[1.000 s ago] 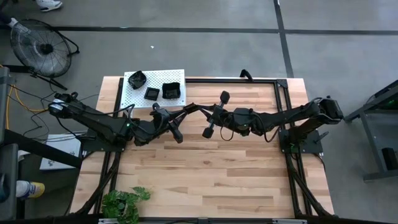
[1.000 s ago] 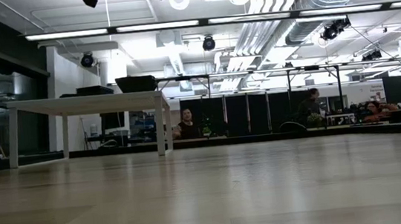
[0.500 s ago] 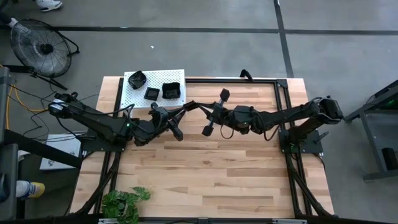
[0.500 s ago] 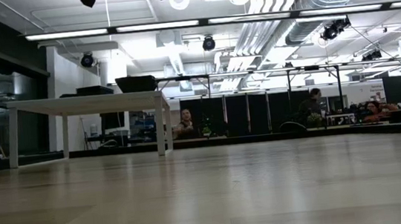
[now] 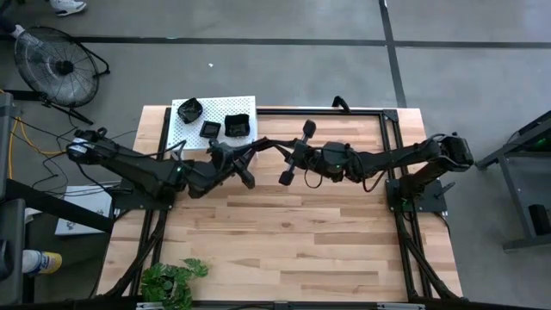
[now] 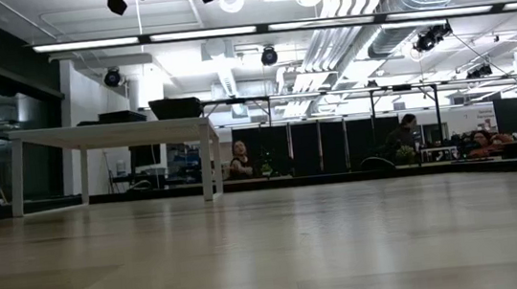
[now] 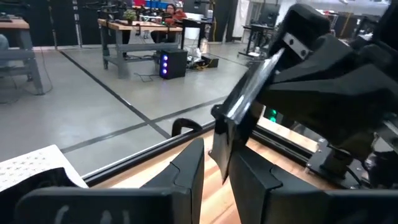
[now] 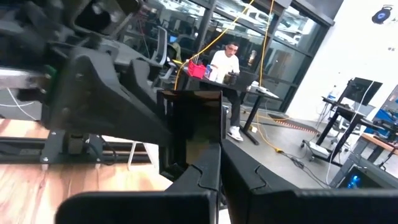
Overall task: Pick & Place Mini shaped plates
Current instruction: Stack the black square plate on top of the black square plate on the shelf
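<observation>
A small black square mini shaped plate [image 5: 267, 145] hangs high above the wooden table [image 5: 284, 232], between my two grippers. My left gripper [image 5: 256, 149] reaches in from the table's left and is not yet shut on it. My right gripper [image 5: 278, 148] reaches in from the right and is shut on the same plate. The left wrist view shows the plate [image 7: 222, 140] edge-on, and the right wrist view shows its flat face [image 8: 189, 121]. Three more black plates [image 5: 189, 109] [image 5: 210, 129] [image 5: 237, 126] rest on a white perforated shelf [image 5: 182, 133] at the far left. My left gripper has one edge of the plate [image 7: 221, 163] between its two parted fingers, which come in level from the table's left. The plate stands on edge, lifted well clear of the table. My right gripper pinches the plate's opposite edge [image 8: 210, 142] between its two fingers, level, from the table's right.
A black metal frame rail [image 5: 344, 110] runs along the table's far edge and down both sides. A potted plant [image 5: 172, 280] stands at the near left corner. Bare wood lies under and in front of both arms. People sit at desks in the room beyond.
</observation>
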Available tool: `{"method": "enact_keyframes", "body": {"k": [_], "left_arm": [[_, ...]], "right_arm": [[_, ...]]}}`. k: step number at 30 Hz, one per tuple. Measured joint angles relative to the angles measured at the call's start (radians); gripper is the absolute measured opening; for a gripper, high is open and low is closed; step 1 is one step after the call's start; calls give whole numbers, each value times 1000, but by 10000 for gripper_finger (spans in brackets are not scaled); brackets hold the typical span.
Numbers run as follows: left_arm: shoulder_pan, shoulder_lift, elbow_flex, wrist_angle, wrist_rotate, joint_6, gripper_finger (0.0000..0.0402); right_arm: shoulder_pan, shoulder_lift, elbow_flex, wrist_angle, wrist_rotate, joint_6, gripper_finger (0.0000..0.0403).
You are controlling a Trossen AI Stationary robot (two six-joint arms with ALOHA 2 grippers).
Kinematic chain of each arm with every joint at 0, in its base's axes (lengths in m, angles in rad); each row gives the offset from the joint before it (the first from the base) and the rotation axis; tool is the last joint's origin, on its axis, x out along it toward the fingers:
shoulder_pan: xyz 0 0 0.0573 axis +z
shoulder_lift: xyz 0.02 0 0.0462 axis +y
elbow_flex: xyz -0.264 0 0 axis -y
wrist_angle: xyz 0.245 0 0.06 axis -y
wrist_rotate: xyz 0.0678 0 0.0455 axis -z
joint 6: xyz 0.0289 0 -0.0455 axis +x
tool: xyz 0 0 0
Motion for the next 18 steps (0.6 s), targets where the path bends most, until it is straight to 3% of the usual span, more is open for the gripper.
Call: {"method": "enact_keyframes", "body": {"k": [8, 18], "left_arm": [[42, 1, 0, 28, 77, 0, 67], [43, 1, 0, 30, 54, -1, 67]], "right_arm": [[-8, 0, 0, 1, 15, -4, 0], [-33, 0, 0, 4, 2, -5, 0]]}}
